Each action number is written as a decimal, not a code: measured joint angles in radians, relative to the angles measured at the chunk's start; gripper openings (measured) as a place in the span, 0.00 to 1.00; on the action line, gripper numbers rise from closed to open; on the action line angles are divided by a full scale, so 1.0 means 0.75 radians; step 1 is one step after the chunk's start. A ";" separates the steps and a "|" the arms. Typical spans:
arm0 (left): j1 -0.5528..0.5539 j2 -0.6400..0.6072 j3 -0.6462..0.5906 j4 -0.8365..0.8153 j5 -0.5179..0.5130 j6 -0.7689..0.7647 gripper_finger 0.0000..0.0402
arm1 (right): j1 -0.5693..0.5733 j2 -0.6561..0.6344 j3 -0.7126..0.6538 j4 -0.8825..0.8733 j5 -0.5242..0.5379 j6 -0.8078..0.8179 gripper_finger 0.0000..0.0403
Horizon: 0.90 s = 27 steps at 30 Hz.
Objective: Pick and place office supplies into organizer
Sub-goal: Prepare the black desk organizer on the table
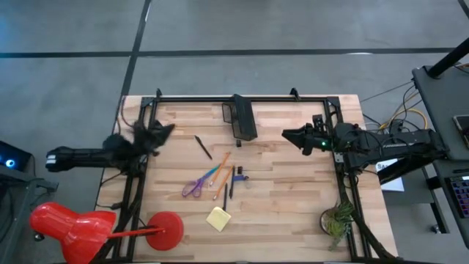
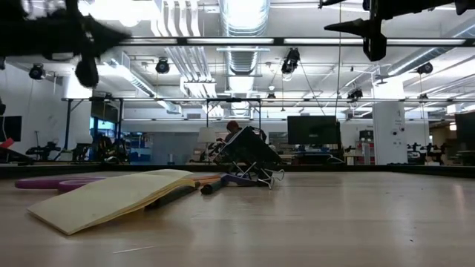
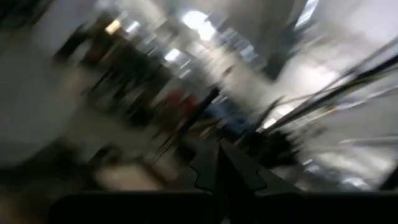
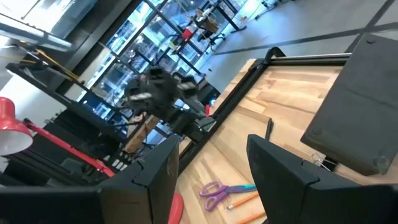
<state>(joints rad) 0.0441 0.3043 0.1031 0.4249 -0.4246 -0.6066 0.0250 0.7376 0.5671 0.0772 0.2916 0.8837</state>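
The black organizer [image 1: 242, 119] lies near the table's far edge, also in the right wrist view [image 4: 360, 118]. On the middle of the table lie the purple-handled scissors [image 1: 194, 187], orange pens [image 1: 220, 172], three black pens [image 1: 203, 147], a small dark clip [image 1: 242, 177] and the yellow sticky-note pad [image 1: 218, 218]. My left gripper [image 1: 167, 132] hovers shut over the table's left side. My right gripper [image 1: 288, 134] hovers open, to the right of the organizer, well above the table [image 2: 375, 41]. Its wrist view shows a wide gap between the fingers [image 4: 214, 165]. Both hold nothing.
A red lamp [image 1: 73, 227] with a round base [image 1: 167, 229] stands at the near left corner. A green plant [image 1: 337, 221] stands at the near right corner. A black frame [image 1: 242, 97] runs along the far, left and right edges. Bare wood lies between organizer and supplies.
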 joint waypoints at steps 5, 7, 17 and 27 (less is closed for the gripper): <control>0.000 0.188 0.052 -0.270 -0.002 -0.342 0.00 | 0.000 0.003 0.000 -0.006 0.003 0.000 0.45; 0.002 0.257 0.044 -0.204 0.063 -0.422 0.00 | 0.001 0.003 0.000 -0.033 0.029 0.013 0.45; 0.078 0.713 0.042 0.161 0.140 -0.597 0.07 | -0.025 0.004 -0.001 -0.280 0.139 0.250 0.48; 0.296 1.074 0.145 0.194 0.245 -1.047 0.44 | -0.026 0.004 -0.001 -0.316 0.139 0.249 0.65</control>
<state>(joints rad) 0.2664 1.1099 0.2121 0.5707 -0.2411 -1.3916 0.0055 0.7403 0.5667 -0.1596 0.3958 1.0705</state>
